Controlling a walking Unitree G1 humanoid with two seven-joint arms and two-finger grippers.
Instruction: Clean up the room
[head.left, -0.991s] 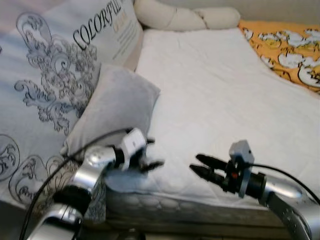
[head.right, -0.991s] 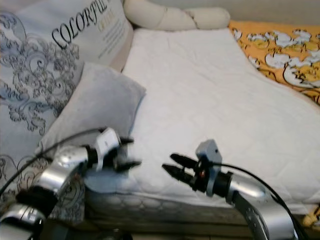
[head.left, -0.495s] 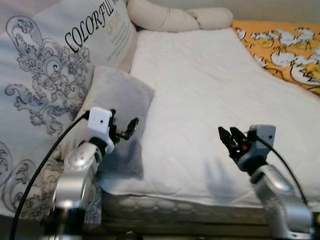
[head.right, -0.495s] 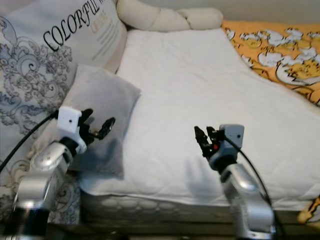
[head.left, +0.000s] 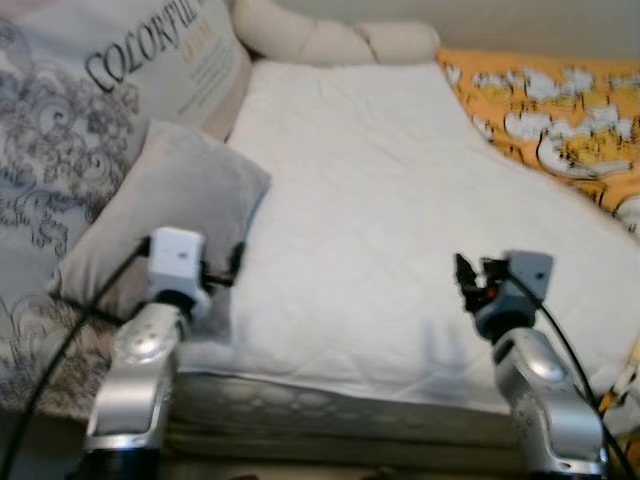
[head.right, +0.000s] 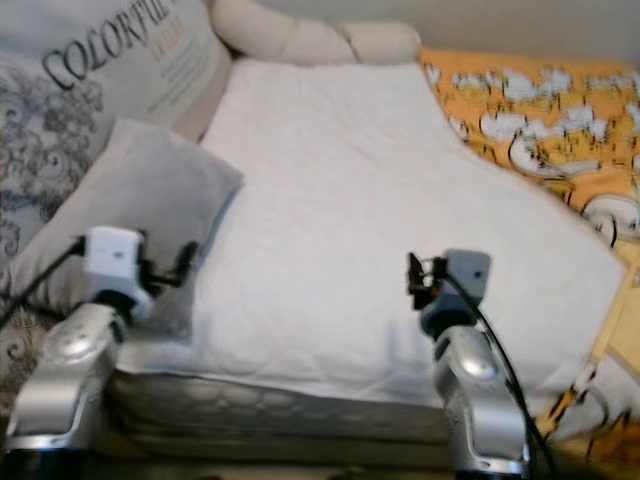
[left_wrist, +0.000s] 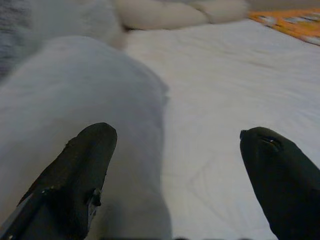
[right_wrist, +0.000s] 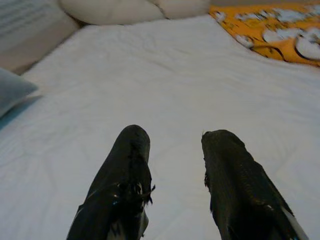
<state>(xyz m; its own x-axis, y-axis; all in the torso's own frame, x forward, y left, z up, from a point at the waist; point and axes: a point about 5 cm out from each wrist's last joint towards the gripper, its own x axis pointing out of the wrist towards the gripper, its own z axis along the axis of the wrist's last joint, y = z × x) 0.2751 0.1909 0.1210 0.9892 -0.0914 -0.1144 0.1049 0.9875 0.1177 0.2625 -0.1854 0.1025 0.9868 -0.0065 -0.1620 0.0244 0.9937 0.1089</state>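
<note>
A grey pillow lies at the left side of the white mattress, leaning on a large patterned pillow printed "COLORFUL". My left gripper hovers over the grey pillow's near edge and is open. In the left wrist view its fingers stand wide apart with nothing between them, the grey pillow below. My right gripper is raised over the mattress's near right part. It is open and empty, with its fingers pointing along the bed.
A cream knotted cushion lies at the head of the bed. An orange patterned blanket covers the right side. The mattress's front edge runs just before my arms. A black cable trails from each wrist.
Both arms have swung to point forward along the bed. The left gripper has come up off the grey pillow's low corner. The view has shifted to the right.
</note>
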